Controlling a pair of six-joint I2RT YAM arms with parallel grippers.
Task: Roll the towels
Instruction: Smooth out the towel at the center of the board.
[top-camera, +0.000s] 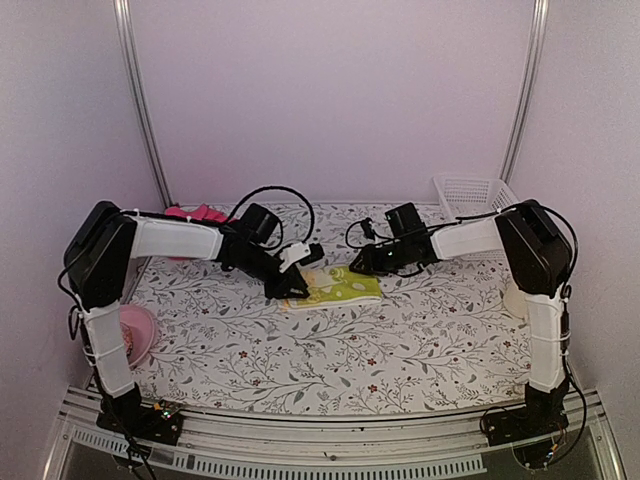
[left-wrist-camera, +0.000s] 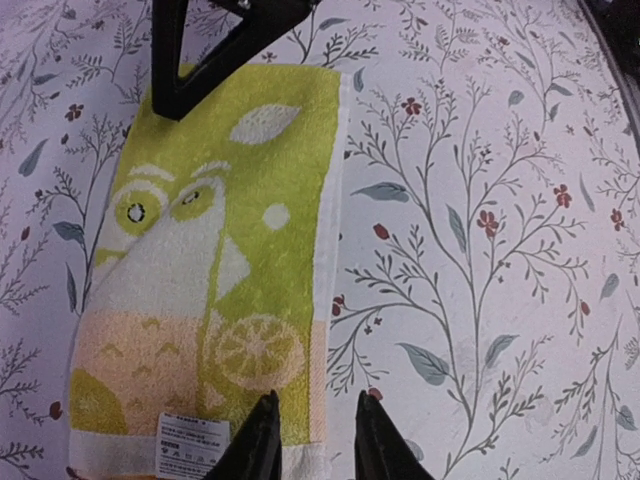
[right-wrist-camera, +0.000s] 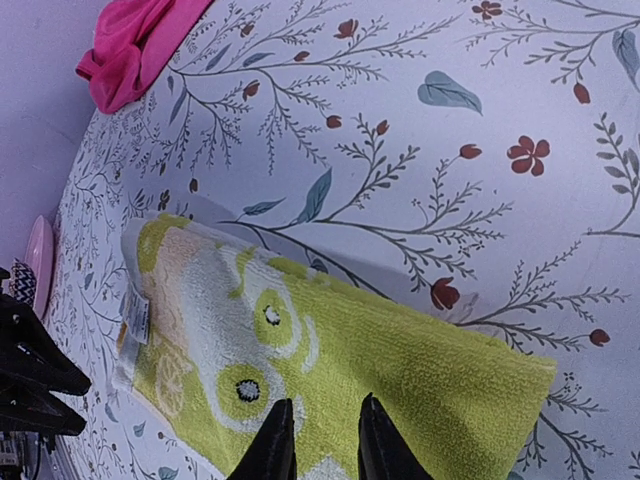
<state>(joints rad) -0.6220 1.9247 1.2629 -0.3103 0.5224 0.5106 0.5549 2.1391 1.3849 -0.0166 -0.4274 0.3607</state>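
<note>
The yellow-green towel (top-camera: 345, 285) lies spread lengthwise on the flowered table, with its label at the left arm's end. My left gripper (left-wrist-camera: 318, 425) (top-camera: 293, 287) has its jaws drawn narrow around the near corner of the towel (left-wrist-camera: 220, 230): one finger sits over the cloth, the other just beside its white hem. My right gripper (right-wrist-camera: 322, 425) (top-camera: 362, 264) is partly open at the opposite end of the towel (right-wrist-camera: 400, 360), which rides slightly above the table there and casts a shadow. The pink towel (top-camera: 195, 213) (right-wrist-camera: 135, 45) lies crumpled at the back left, apart from both grippers.
A pink bowl (top-camera: 140, 335) stands at the table's left edge near the left arm's base. A white slatted basket (top-camera: 475, 193) stands at the back right. Walls close in the table on three sides.
</note>
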